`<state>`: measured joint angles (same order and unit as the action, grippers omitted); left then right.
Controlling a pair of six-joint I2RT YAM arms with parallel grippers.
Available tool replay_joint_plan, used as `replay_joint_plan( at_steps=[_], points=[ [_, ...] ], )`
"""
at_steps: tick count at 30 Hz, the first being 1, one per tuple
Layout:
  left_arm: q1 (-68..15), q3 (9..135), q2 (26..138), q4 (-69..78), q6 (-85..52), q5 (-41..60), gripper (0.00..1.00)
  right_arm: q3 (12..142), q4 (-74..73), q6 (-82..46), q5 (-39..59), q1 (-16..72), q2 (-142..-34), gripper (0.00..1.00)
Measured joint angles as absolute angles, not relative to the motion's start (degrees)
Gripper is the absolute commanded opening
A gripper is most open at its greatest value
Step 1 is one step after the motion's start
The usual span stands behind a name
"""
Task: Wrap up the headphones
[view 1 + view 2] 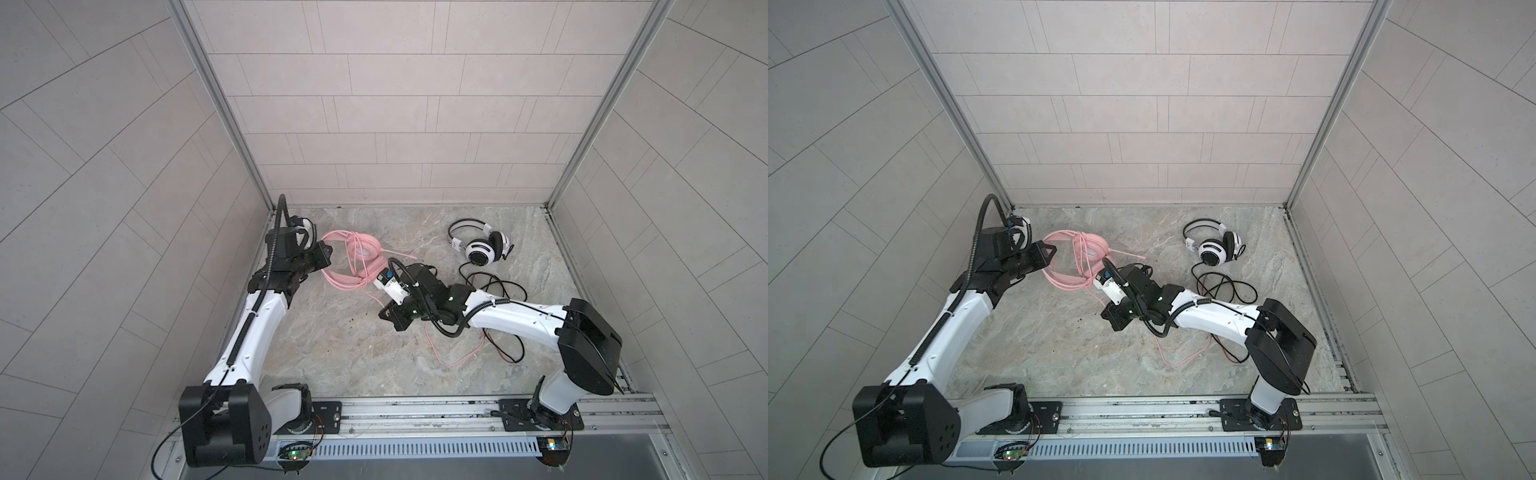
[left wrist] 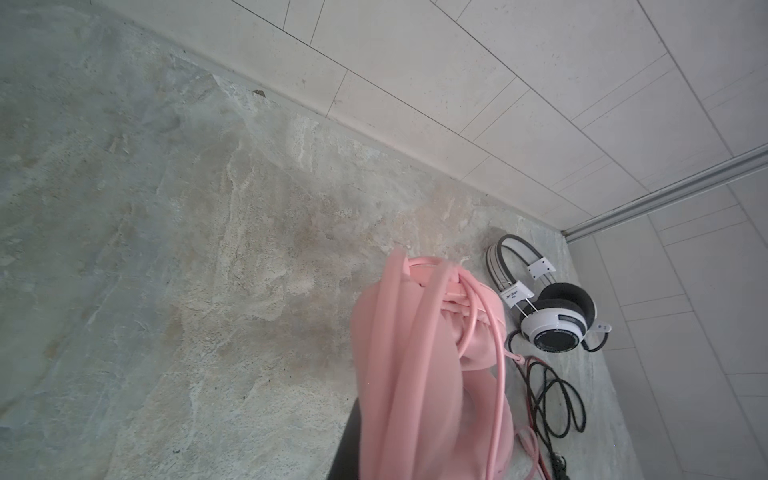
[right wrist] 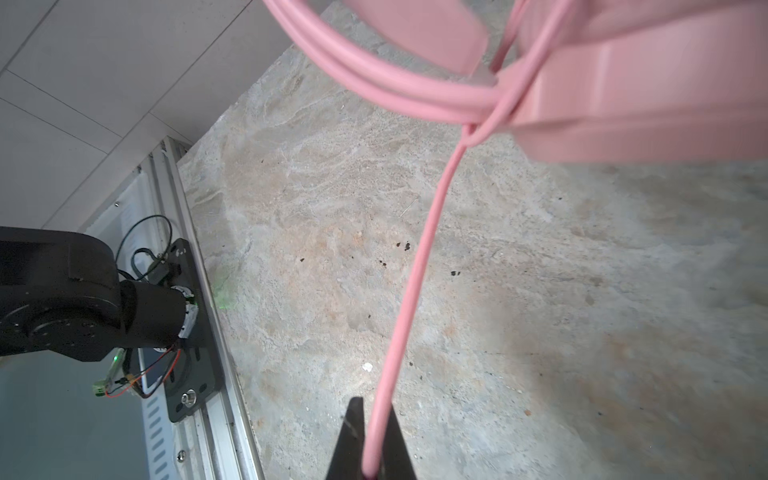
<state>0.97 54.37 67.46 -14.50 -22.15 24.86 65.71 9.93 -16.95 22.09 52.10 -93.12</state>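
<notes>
Item: pink headphones, left rear of bench, pink cable looped over the band. Left gripper clamped on the band; right gripper pinched together on the pink cable. Item: white-and-black headphones, right rear, black cable loose beside.

I saw a marbled grey stone-look tabletop with the white-and-black headset lying on it near the far right corner. Its black cable sprawled in loose loops just in front. A slack pink cable and dark specks lay nearer the front.
</notes>
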Motion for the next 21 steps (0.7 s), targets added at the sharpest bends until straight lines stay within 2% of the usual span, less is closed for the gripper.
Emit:
replay_joint_plan(
  at_steps=[4, 13, 21],
  points=[
    [-2.22, 55.75, 67.33, -17.12, -19.03, 22.92, 0.00, 70.30, 16.19, -12.45, 17.61, 51.83, -91.13, 0.05],
    [-8.71, 59.75, 72.77, -18.59, -14.44, 27.00, 0.00, 78.41, 26.87, -2.90, 5.10, 50.00, -90.11, 0.02],
    [-14.66, 62.83, 75.35, -20.43, -10.50, 30.83, 0.00, 77.45, 28.34, 3.64, -10.33, 50.22, -87.18, 0.05]
  ],
)
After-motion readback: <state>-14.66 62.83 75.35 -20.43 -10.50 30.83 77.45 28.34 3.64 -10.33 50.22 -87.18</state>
